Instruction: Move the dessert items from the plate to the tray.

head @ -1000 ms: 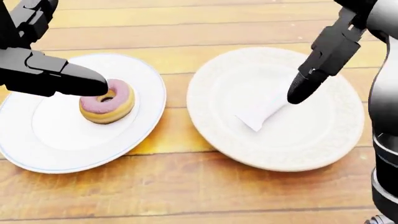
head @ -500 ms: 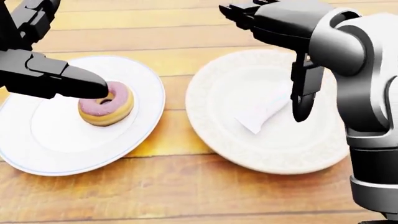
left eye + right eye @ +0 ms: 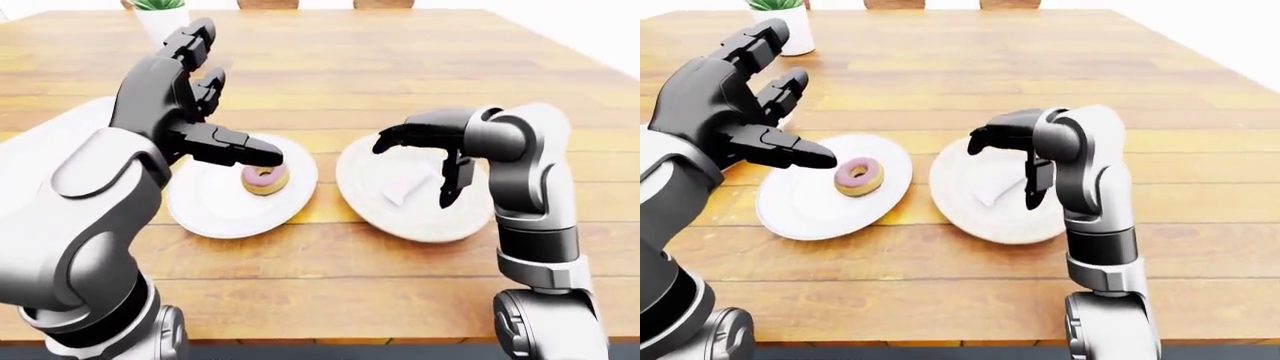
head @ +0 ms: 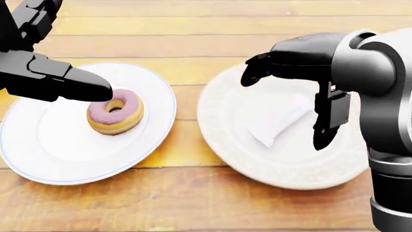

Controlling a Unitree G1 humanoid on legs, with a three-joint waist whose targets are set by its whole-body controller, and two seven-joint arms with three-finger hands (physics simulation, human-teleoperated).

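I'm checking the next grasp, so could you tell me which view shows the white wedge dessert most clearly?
The head view: the white wedge lies large and unblocked on the right plate. In both eye views it is smaller, and the right hand hangs close beside it.

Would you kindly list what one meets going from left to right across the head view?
Left hand → white plate → pink-frosted doughnut → bare strip of wooden table → cream plate → pale white wedge → right hand.
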